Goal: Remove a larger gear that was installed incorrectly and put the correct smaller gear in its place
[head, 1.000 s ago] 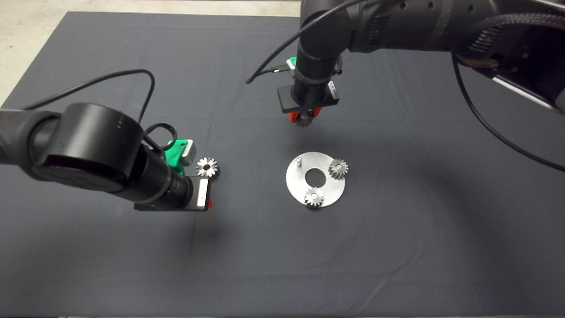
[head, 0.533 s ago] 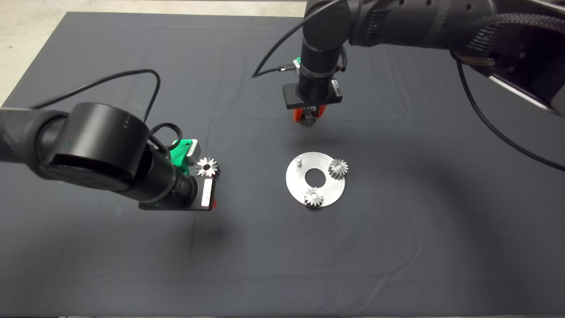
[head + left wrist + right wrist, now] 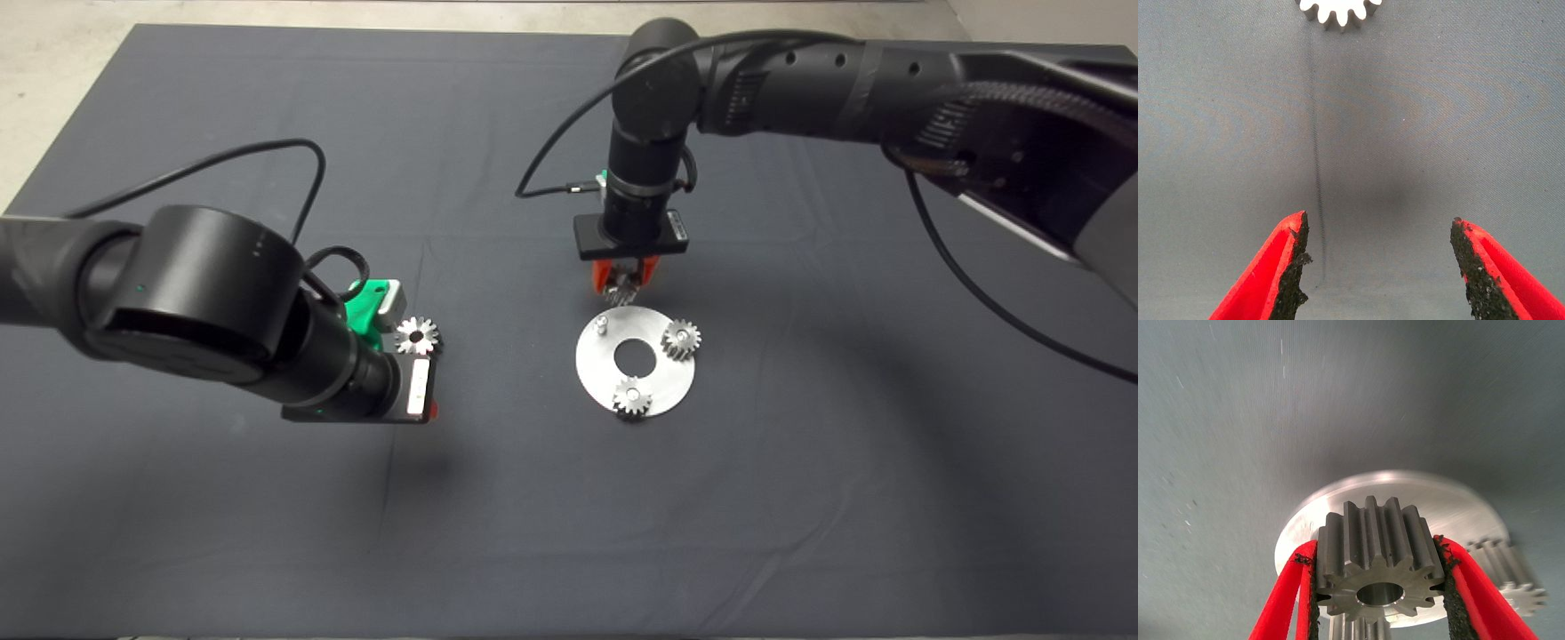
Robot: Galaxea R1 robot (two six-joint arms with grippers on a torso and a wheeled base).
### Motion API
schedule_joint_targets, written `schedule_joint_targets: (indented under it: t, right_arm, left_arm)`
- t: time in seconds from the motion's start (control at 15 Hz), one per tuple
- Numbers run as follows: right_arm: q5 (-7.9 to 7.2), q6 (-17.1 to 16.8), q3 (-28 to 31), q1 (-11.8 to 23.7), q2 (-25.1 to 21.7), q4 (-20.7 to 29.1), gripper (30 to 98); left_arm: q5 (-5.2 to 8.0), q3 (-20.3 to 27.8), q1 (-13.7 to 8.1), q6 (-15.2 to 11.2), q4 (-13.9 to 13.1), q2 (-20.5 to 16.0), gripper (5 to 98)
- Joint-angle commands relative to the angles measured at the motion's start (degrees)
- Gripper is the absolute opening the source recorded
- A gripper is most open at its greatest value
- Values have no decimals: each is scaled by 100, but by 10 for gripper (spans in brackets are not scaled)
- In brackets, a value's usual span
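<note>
Right tool [image 3: 625, 286] clamps small gear [image 3: 1378, 567] above plate's [image 3: 594, 363] bare peg [image 3: 602, 324]; next lower bore onto it; left tool [image 3: 1378, 267] gapes empty.

Matt dark grey cloth mat [image 3: 222, 533], finely woven, faintly creased, one thin raised fold line. Round flat silver metal plate [image 3: 589, 372] with centre hole, brushed finish, soft sheen; short bright steel pin [image 3: 601, 324] near its rim. Two small steel spur gears [image 3: 681, 339] [image 3: 632, 396] on the plate, machined teeth, dull grey flanks, brighter faces. Darker grey steel smaller gear [image 3: 1378, 570], satin, fine machining marks along the teeth, smooth bore. Shiny silver steel larger gear [image 3: 417, 336], bright, reflective. Glossy red plastic fingers [image 3: 1261, 280] lined with rough, crumbly black pads [image 3: 1295, 280]. Green plastic gripper body [image 3: 366, 302], smooth. Black arm casings [image 3: 191, 293], smooth, semi-gloss.
</note>
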Motion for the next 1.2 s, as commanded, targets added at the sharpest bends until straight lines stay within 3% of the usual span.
schedule_joint_targets:
  t: [0.0,1.13]
  right_arm:
    - [44,-29,60,228,45,241,356]
    - [35,-14,103,298,63,265,356]
  left_arm:
    - [480,9,-61,7,41,39,537]
    - [480,-167,-61,7,41,322,537]
